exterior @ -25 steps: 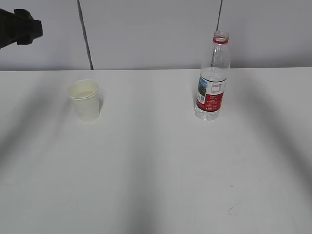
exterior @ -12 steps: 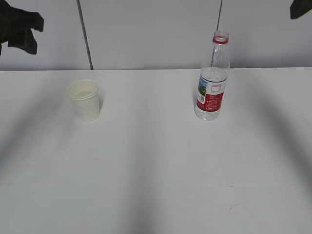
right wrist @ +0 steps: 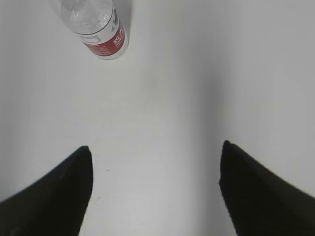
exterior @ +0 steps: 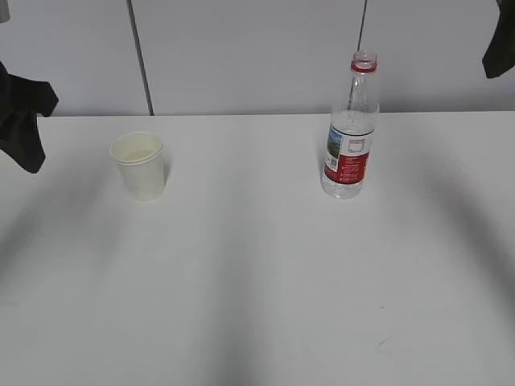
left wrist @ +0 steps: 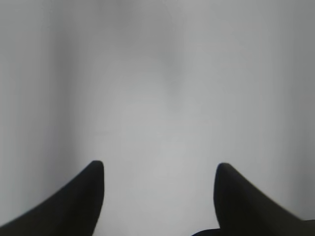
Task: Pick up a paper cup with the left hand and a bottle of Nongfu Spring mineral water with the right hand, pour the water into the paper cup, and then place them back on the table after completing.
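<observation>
A white paper cup (exterior: pixel 141 165) stands upright on the white table (exterior: pixel 257 265) at the left. A clear bottle (exterior: pixel 350 129) with a red label and a red neck ring, no cap, stands upright at the right, about half full of water (exterior: pixel 352 124). It also shows at the top of the right wrist view (right wrist: pixel 96 27). My left gripper (exterior: pixel 22 129) hangs at the far left edge, left of the cup; in the left wrist view (left wrist: pixel 160 169) it is open and empty. My right gripper (right wrist: pixel 155 150) is open and empty; part of it (exterior: pixel 500 48) shows at the top right corner.
A grey panelled wall (exterior: pixel 241 56) rises behind the table's far edge. A small dark scuff mark (exterior: pixel 383 344) lies on the table near the front right. Soft shadows of the arms cross the tabletop.
My left gripper has come down at the left edge, nearer the table. My right gripper has come into view at the top right and moved lower. Cup and bottle have not moved.
</observation>
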{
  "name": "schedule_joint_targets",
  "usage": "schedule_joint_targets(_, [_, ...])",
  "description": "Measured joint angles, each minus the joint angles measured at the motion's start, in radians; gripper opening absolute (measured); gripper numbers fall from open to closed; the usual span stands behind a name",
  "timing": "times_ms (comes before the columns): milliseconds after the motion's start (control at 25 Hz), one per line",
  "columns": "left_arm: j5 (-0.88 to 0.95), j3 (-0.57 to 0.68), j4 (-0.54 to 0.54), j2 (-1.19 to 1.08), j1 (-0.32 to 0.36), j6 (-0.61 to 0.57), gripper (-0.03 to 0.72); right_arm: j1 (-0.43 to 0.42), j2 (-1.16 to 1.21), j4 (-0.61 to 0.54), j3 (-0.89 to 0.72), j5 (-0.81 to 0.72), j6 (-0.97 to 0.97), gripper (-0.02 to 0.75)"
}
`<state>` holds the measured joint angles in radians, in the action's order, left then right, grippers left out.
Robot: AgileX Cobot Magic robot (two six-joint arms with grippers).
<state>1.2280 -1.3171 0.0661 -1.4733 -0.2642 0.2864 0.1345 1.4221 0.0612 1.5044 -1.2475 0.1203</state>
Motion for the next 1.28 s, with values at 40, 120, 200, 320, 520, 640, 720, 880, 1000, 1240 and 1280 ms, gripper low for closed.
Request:
schedule_joint_targets(40, [0.002,0.0,0.0,0.0,0.0,0.0,0.43,0.0,0.0,0.0,0.0,0.0,-0.004,0.592])
schedule_joint_targets(120, [0.003,0.0,0.0,0.0,0.0,0.0,0.421,0.0,0.0,0.0,0.0,0.0,-0.011,0.592])
schedule_joint_targets(200, [0.004,0.0,0.0,0.0,0.0,0.0,0.417,0.0,0.0,0.002,0.0,-0.002,-0.022,0.592])
schedule_joint_targets(320, [0.005,0.0,0.0,0.0,0.0,0.0,0.416,0.0,-0.002,0.002,-0.006,-0.002,-0.026,0.591])
schedule_joint_targets(520, [0.006,0.0,0.0,0.01,0.0,0.0,0.416,0.0,-0.033,-0.015,-0.087,-0.002,-0.03,0.591])
schedule_joint_targets(640, [0.006,0.0,0.0,0.013,0.0,0.0,0.409,0.0,-0.052,-0.015,-0.142,-0.002,-0.03,0.591])
schedule_joint_targets(720, [0.006,0.0,0.0,0.018,0.0,0.0,0.406,0.0,-0.059,-0.015,-0.159,-0.002,-0.03,0.591])
schedule_joint_targets(880, [0.006,0.0,-0.001,0.019,0.0,0.0,0.403,0.0,-0.07,-0.015,-0.159,-0.002,-0.031,0.59])
schedule_joint_targets(1000, [0.006,0.0,-0.002,0.03,0.0,0.0,0.396,0.0,-0.089,-0.015,-0.159,-0.002,-0.032,0.59])
schedule_joint_targets(1240, [0.008,0.0,-0.002,0.055,0.0,-0.003,0.387,0.0,-0.149,-0.033,-0.181,-0.002,-0.032,0.59])
schedule_joint_targets(1280, [0.008,0.0,-0.003,0.06,0.0,-0.004,0.384,0.0,-0.163,-0.038,-0.199,-0.002,-0.032,0.59])
